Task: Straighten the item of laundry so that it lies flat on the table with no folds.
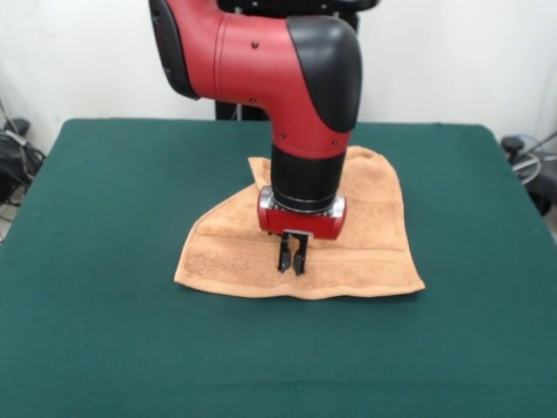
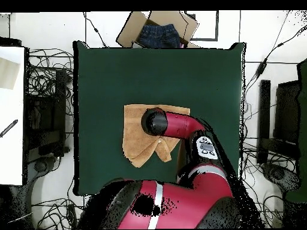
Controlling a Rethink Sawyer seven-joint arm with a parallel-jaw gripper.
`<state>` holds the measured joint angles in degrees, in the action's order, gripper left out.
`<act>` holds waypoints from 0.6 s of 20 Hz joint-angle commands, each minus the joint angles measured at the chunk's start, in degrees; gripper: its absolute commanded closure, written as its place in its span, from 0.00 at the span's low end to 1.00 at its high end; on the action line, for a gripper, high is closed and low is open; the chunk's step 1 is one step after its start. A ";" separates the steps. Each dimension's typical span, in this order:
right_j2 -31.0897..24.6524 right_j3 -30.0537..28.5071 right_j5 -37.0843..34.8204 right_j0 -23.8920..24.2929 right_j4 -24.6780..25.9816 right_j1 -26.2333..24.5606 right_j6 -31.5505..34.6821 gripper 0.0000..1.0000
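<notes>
The peach-orange towel (image 1: 374, 226) lies near the middle of the green table (image 1: 104, 218). Its far left corner is folded in, which leaves a slanted edge on that side. My gripper (image 1: 291, 259) points straight down onto the towel's near half, just behind the front hem. Its fingers are close together, pinching the cloth at the surface. In the overhead view the arm covers the right part of the towel (image 2: 135, 129), the folded flap shows at its lower edge, and the gripper is hidden under the wrist.
A cardboard box holding dark jeans (image 2: 159, 33) sits just past the table's (image 2: 120, 72) far edge in the overhead view. Cables and equipment lie on the floor on both sides. A white surface (image 2: 12, 120) stands to the left.
</notes>
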<state>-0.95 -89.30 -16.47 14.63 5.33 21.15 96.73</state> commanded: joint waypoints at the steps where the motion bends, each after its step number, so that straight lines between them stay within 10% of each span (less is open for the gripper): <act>1: -5.88 8.58 -8.50 -1.87 -0.09 -5.71 1.19 1.00; 12: -5.45 15.85 -24.73 -3.01 -0.84 -5.61 2.10 1.00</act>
<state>-1.01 -78.22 -35.77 13.54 5.38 18.02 96.73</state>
